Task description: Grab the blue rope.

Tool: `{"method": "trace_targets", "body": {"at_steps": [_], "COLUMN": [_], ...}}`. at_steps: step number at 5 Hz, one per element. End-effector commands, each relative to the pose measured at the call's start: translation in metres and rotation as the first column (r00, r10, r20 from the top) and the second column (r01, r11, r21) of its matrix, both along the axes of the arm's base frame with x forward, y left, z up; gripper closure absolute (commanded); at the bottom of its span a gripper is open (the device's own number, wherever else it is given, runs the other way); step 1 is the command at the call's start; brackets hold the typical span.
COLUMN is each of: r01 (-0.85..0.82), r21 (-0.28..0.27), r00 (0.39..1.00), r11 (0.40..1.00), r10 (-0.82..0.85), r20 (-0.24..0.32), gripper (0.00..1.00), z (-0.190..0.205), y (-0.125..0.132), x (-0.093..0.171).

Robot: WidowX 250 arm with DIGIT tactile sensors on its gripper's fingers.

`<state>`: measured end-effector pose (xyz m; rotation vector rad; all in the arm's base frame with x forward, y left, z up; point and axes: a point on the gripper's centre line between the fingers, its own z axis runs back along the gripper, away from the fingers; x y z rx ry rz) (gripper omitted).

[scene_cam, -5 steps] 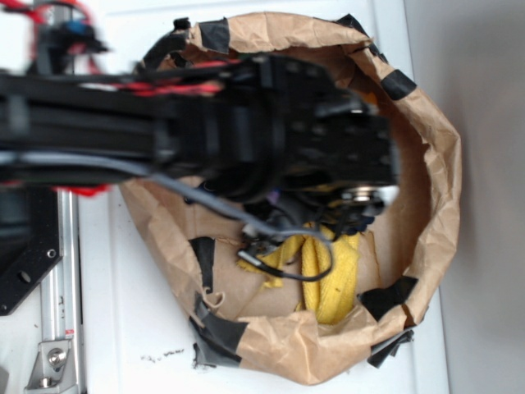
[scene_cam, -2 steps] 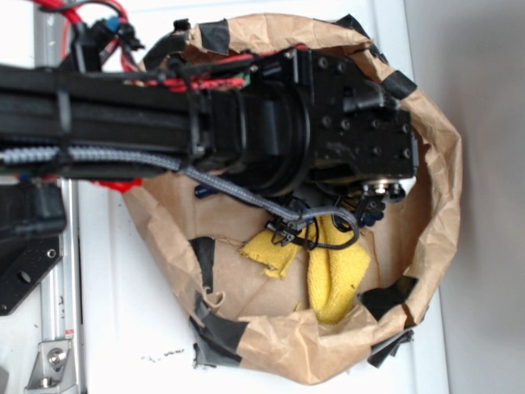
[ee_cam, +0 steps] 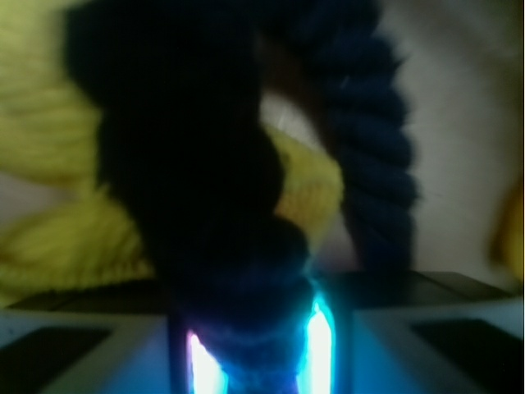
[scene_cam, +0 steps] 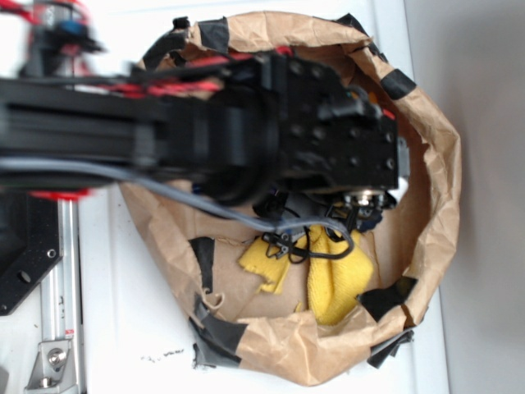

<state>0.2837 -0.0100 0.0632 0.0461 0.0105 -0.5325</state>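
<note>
The blue rope point(ee_cam: 213, 205) is a thick dark navy twisted rope that fills the wrist view. One strand runs up from between my jaws, and another strand point(ee_cam: 373, 164) curves down on the right. My gripper point(ee_cam: 256, 361) is shut on the rope, with both pads lit blue against its sides. In the exterior view my arm point(scene_cam: 246, 123) reaches into the paper bag and hides the gripper and nearly all of the rope.
A crumpled brown paper bag point(scene_cam: 435, 164), patched with black tape, walls in the work area. A yellow cloth point(scene_cam: 336, 279) lies on its floor under the rope and also shows in the wrist view point(ee_cam: 66, 238). Something orange point(scene_cam: 373, 103) shows by the wrist.
My arm's end shifted a little right inside the bag, then back left. More of the yellow cloth shows now than a second ago.
</note>
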Motion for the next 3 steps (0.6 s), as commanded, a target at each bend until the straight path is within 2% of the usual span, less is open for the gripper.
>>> {"method": "trace_targets", "body": {"at_steps": [1, 2, 3], "r01": [-0.408, -0.426, -0.443], "r21": [-0.07, -0.103, -0.098], "r00": [0.911, 0.902, 0.893], "r11": [0.91, 0.899, 0.891], "r10": [0.411, 0.431, 0.448], "r20": [0.026, 0.037, 0.036], "gripper": [1.0, 1.0, 1.0], "z": [0.107, 0.117, 0.111], "y": [0.017, 0.012, 0.004], "x": [-0.023, -0.033, -0.033]}}
